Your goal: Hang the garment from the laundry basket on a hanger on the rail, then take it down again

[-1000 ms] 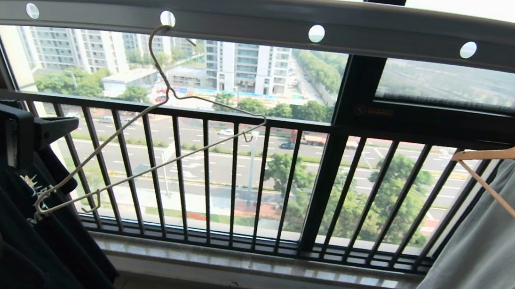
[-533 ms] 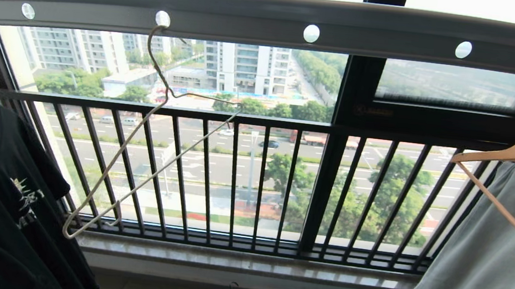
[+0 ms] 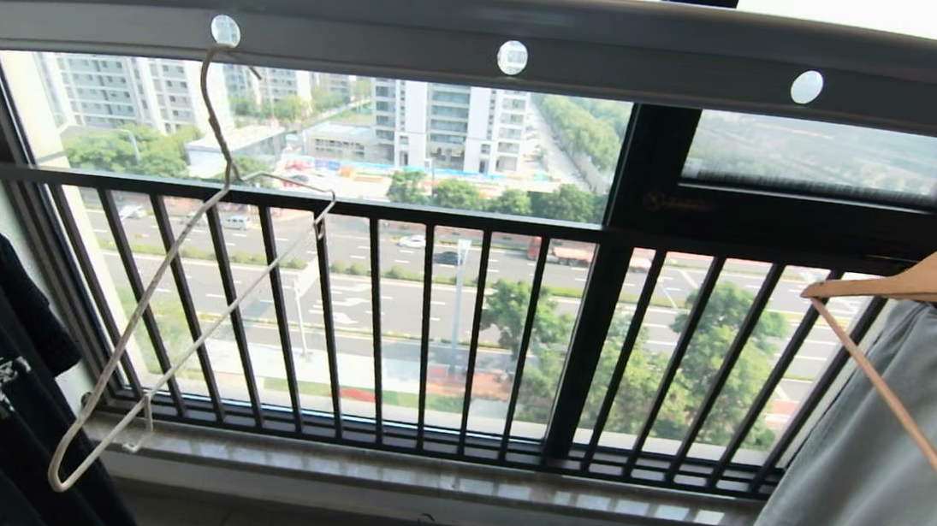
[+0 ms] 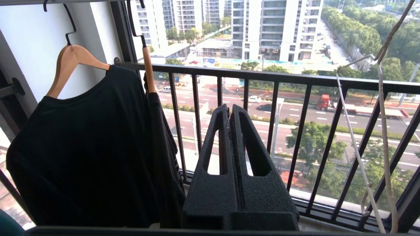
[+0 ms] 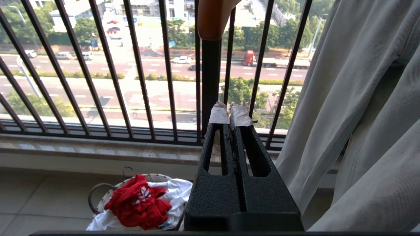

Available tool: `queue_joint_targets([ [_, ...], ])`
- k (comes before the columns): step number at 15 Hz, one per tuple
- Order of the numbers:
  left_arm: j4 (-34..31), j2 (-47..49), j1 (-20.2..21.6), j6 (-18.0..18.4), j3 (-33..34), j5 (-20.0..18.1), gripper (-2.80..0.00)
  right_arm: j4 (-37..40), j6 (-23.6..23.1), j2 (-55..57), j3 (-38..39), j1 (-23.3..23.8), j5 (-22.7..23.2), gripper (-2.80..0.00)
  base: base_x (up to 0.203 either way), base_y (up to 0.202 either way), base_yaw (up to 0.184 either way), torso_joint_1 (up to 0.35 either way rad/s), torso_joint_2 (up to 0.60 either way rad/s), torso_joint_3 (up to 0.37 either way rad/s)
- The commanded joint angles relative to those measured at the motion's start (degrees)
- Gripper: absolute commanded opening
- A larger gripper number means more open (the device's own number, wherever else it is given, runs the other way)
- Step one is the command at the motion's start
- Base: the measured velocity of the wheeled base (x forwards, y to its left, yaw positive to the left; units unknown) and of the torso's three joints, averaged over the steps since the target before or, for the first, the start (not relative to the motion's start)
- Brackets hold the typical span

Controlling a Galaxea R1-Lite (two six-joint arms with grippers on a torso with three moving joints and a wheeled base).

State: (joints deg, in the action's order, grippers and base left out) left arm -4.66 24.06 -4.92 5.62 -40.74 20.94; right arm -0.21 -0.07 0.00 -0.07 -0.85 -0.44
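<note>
While the red T-shirt lies crumpled in the laundry basket on the floor near you, the wire hanger hangs empty and tilted from the rail at far left. Both grippers, left and right, are clenched on nothing. You must first reach down and open one gripper for the shirt.

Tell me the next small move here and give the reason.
Probably lower the left gripper toward the laundry basket and open it over the garment. The hanger already hangs empty from a hole in the rail, the red shirt lies crumpled in the basket, and both grippers are shut on nothing, the right gripper idle above the basket.
</note>
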Motion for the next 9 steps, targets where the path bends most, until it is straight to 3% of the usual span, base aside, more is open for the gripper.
queue_joint_targets([
  [1, -0.1, -5.5, 1.4, 0.1, 2.1, 0.2, -2.8, -0.1, 0.0, 0.1, 0.0, 0.0, 0.0, -2.8, 0.0, 0.0, 0.0, 0.0, 0.0, 0.0],
  [6, 0.1, -15.0, 4.0, 4.1, 12.3, -0.7, -2.8, -0.1, 0.0, 0.1, 0.0, 0.0, 0.0, -2.8, 0.0, 0.0, 0.0, 0.0, 0.0, 0.0],
  [9, 0.2, -22.4, 4.4, 4.4, 19.8, -9.5, -2.8, -0.1, 0.0, 0.0, 0.0, 0.0, 0.0, -2.8, 0.0, 0.0, 0.0, 0.0, 0.0, 0.0],
])
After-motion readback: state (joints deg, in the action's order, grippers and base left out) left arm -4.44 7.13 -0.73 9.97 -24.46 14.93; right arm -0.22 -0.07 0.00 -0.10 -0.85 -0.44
